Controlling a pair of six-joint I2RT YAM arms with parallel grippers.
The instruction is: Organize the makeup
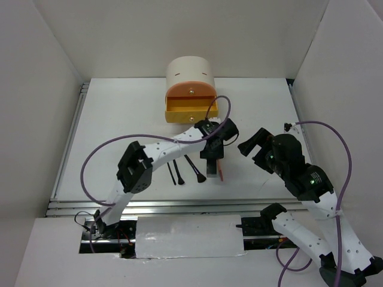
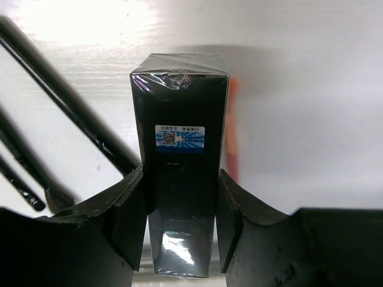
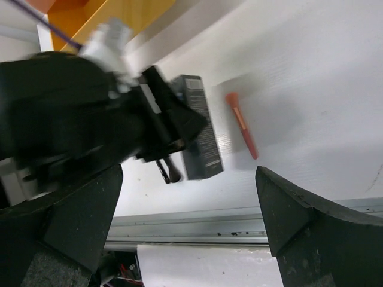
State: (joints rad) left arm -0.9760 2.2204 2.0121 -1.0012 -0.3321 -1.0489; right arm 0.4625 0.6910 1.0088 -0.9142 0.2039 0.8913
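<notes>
My left gripper (image 1: 210, 156) points down at the dark grey rectangular box (image 1: 210, 168), and its two pads press the box's long sides (image 2: 179, 107), so it is shut on the box. A salmon-pink stick (image 1: 222, 171) lies just right of the box, half hidden behind it in the left wrist view (image 2: 232, 131). Two thin black sticks (image 1: 173, 172) and a black flared-head brush (image 1: 195, 169) lie to the left of the box. My right gripper (image 1: 254, 142) hovers open to the right with nothing between its fingers, looking at the box (image 3: 200, 128) and the pink stick (image 3: 242, 125).
The cream cylindrical organizer (image 1: 190, 75) stands at the back, its orange drawer (image 1: 188, 110) pulled open just beyond the left gripper. A metal rail (image 1: 179, 206) runs along the table's near edge. White walls close in both sides.
</notes>
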